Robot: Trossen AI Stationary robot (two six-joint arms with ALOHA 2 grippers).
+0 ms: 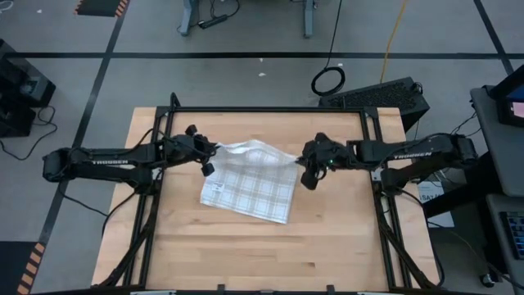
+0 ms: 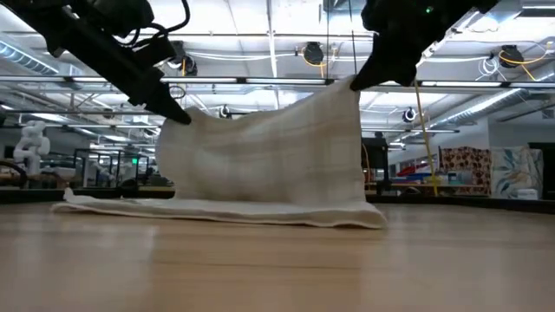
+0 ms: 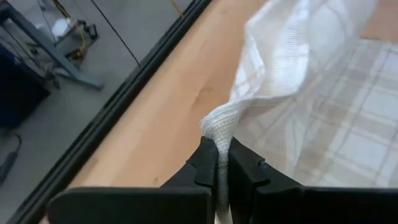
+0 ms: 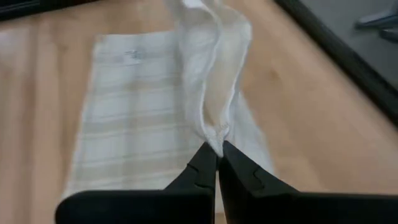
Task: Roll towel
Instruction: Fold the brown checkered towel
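High view: the towel (image 1: 250,190) lies near the middle of the wooden table (image 1: 246,254), most of it flat, its far edge lifted; the left gripper (image 1: 210,152) holds the corner at about 10 o'clock of the cloth, the right gripper (image 1: 306,168) the corner at about 2 o'clock
Low view: the towel (image 2: 260,156) hangs like a curtain between the left gripper (image 2: 178,115) and the right gripper (image 2: 355,84), the right corner held higher; the rest lies in a flat band on the table (image 2: 277,260)
Left wrist view: the left gripper (image 3: 221,163) has its jaws pressed together, pinching a bunched corner of the towel (image 3: 323,118)
Right wrist view: the right gripper (image 4: 217,158) has its jaws nearly touching, pinching a thin fold of the towel (image 4: 143,118), which runs away from it across the table (image 4: 298,112)
Progress: by my reading this is early; both far corners are gripped and raised, but no turn of a roll shows anywhere, so the rolling itself is all left to do
Surface: pale wood planks, framed by black rails (image 1: 270,109)
Room: grey floor with dark tape lines and a coiled cable (image 1: 327,80) at 12 o'clock of the table; the low view shows a large hall with ceiling lights (image 2: 312,54)
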